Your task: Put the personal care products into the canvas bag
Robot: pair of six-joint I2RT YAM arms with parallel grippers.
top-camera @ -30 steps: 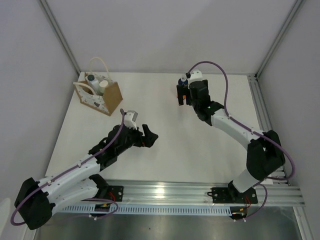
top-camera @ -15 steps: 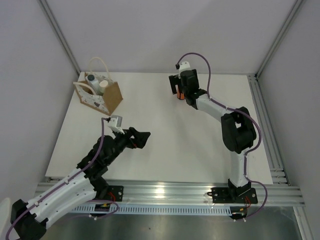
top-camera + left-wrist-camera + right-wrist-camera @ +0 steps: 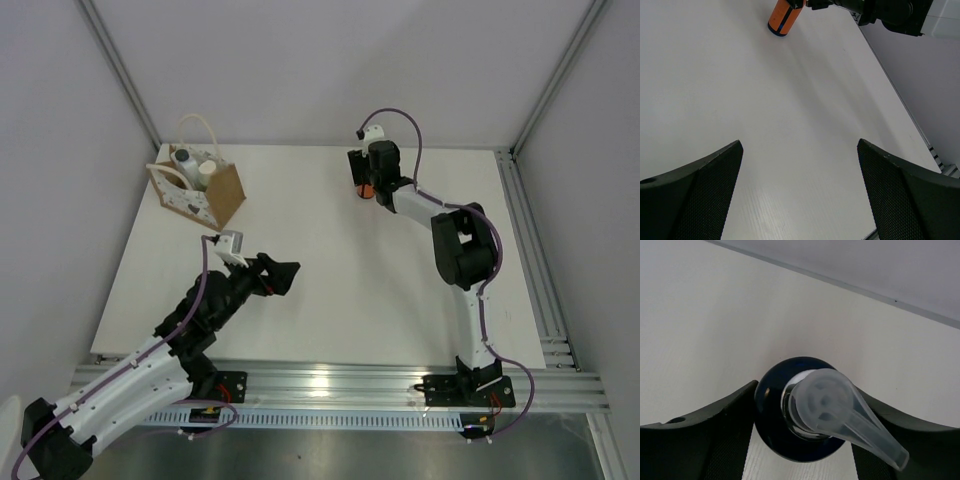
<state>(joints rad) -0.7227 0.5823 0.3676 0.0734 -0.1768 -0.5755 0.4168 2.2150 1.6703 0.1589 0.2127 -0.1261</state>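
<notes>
An orange bottle point(image 3: 367, 190) with a dark blue cap point(image 3: 771, 405) and a clear pump head point(image 3: 840, 407) stands upright at the far middle of the table. My right gripper point(image 3: 363, 180) comes down over it, its jaws closing on both sides of the cap. The left wrist view shows the same bottle point(image 3: 784, 17) far ahead. The canvas bag point(image 3: 226, 196) stands at the far left. Inside it are a white bottle with a dark cap point(image 3: 181, 157) and a cream-white cylinder point(image 3: 207, 170). My left gripper point(image 3: 281, 274) hangs open over bare table, holding nothing.
White table point(image 3: 330, 290) is walled by grey panels, with an aluminium rail point(image 3: 525, 250) along the right edge. The bag's cream loop handles point(image 3: 195, 125) rise above its mouth. The right arm's elbow point(image 3: 462, 245) stands high above the right half of the table.
My right gripper is closing its jaws on the orange bottle's cap, and the arm has stretched forward and down. The left arm drew back toward its base early on, then stayed still.
</notes>
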